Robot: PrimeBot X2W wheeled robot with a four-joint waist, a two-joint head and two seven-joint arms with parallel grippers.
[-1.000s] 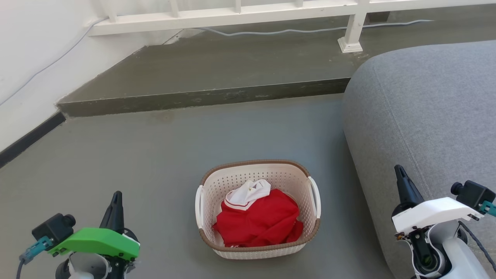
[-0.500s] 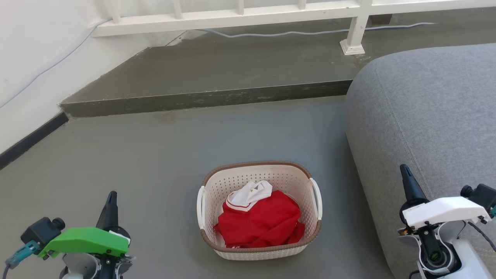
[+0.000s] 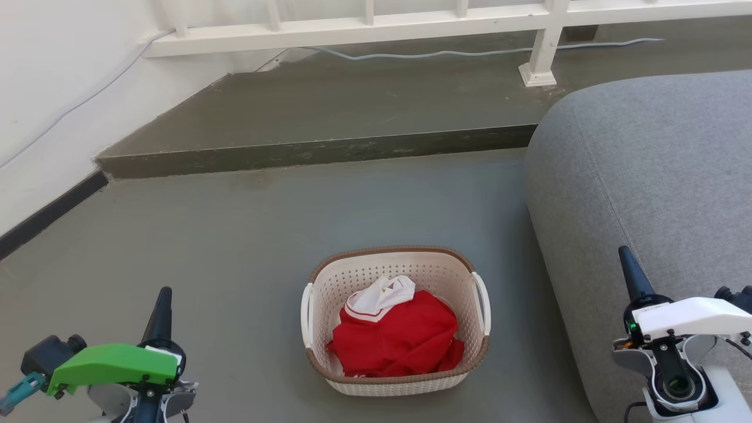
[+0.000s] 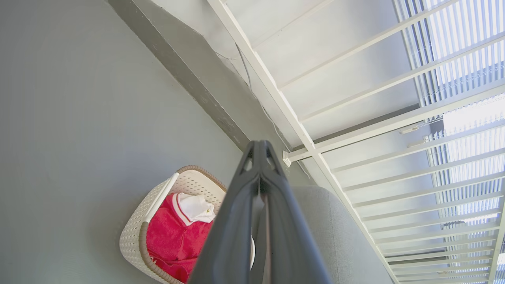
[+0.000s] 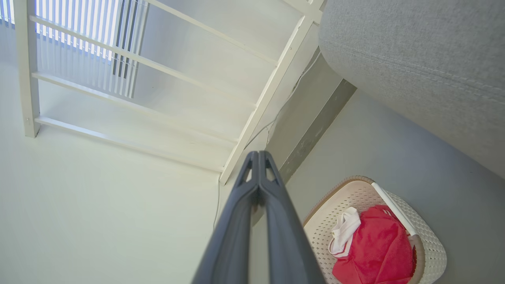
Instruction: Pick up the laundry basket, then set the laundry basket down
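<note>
Change since earlier frames: the head camera has shifted, so the scene sits slightly further right, and both grippers have drifted outward toward the lower corners.

- Left gripper, 8 o'clock: fingers pressed together, holding nothing.
- Right gripper, 4 o'clock: fingers pressed together, holding nothing, seen against the grey sofa.
- Laundry basket, 6 o'clock: upright on the floor, between the grippers and well apart from both. Holds a red garment with a white collar.
- Sofa: at the basket's 3 o'clock, near it.
- Step and white railing: 12 o'clock.
</note>
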